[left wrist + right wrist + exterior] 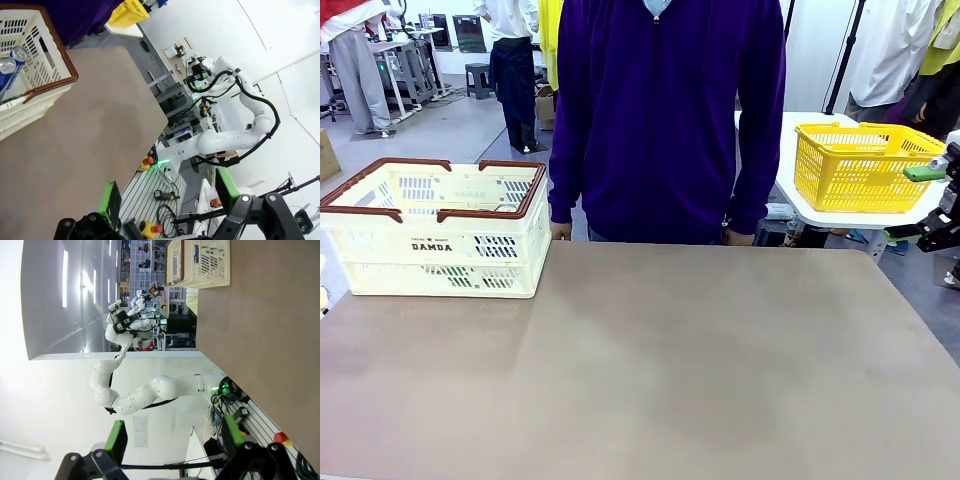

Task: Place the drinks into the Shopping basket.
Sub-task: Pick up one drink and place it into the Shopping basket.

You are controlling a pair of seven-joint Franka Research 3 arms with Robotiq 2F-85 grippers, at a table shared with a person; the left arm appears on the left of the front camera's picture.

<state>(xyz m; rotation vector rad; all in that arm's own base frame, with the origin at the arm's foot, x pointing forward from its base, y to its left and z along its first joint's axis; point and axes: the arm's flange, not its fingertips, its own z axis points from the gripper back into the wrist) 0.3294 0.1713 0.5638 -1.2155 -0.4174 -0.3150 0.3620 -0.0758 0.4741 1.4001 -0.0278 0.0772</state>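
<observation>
The cream-white Shopping basket (440, 225) with a brown rim stands at the table's far left. In the left wrist view the basket (37, 80) holds the drinks: two silver can tops (14, 58) lie side by side, one with a blue side showing. My left gripper (168, 195) is open and empty, well away from the basket over the table's near edge. My right gripper (174, 437) is open and empty too; it hangs off the table's right side (930, 203), beside the yellow basket.
A person in a purple top (665, 110) stands at the far edge, hands hanging at the table edge. A yellow mesh basket (860, 165) sits on a white side table at the back right. The brown tabletop (670, 360) is bare from middle to right.
</observation>
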